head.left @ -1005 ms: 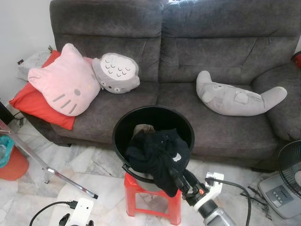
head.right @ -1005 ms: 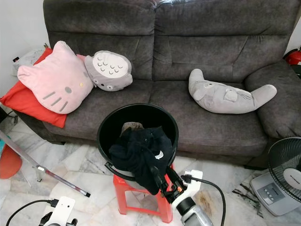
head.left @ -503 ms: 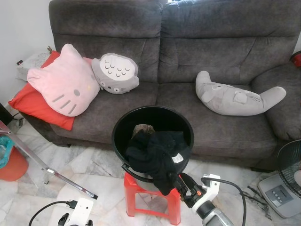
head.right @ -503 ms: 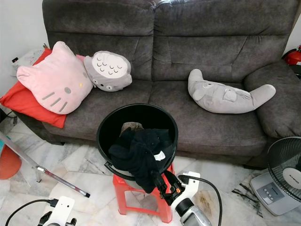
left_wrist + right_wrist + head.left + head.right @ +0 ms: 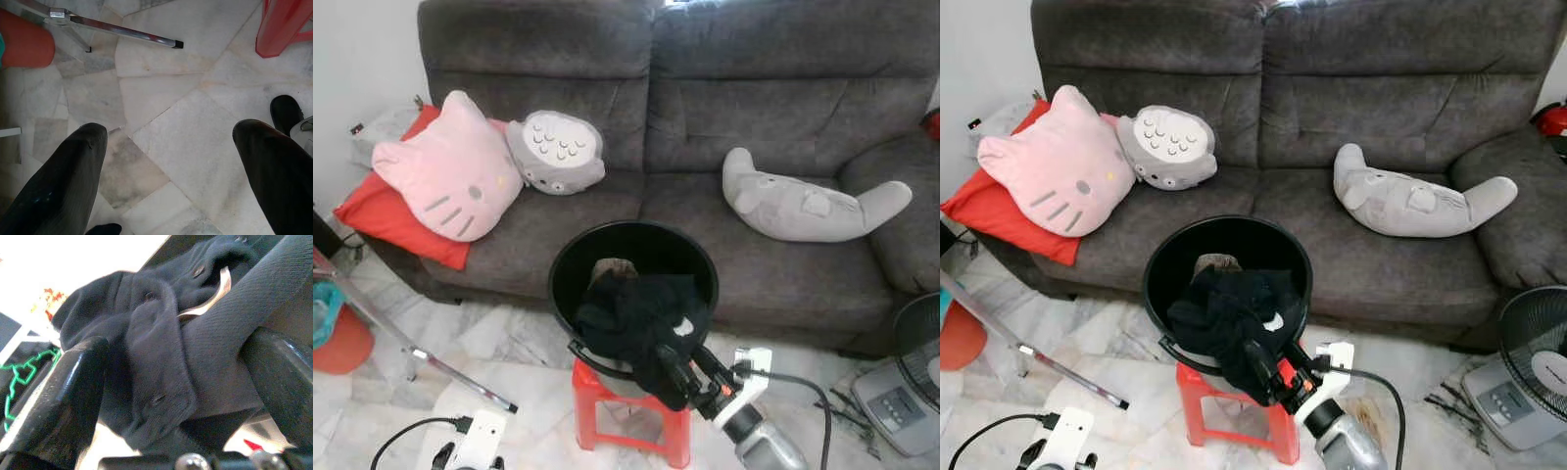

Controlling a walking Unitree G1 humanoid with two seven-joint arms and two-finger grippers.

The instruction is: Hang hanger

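Now right claw (image 5: 1268, 367) open around black garment (image 5: 1234, 318) — in bucket, hanging over rim.

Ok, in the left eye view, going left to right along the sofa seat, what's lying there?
Red cushion → pink cat-face cushion → round grey plush → long curved grey plush.

I get even, soft daylight in both head views; the grey sofa (image 5: 705, 147) is sharp, with slight glare along the top of its backrest. Below it, the marble floor (image 5: 161, 117) is evenly lit and crisp. The right wrist view is overexposed white behind the dark garment (image 5: 161, 347), which looks soft and blurred up close.
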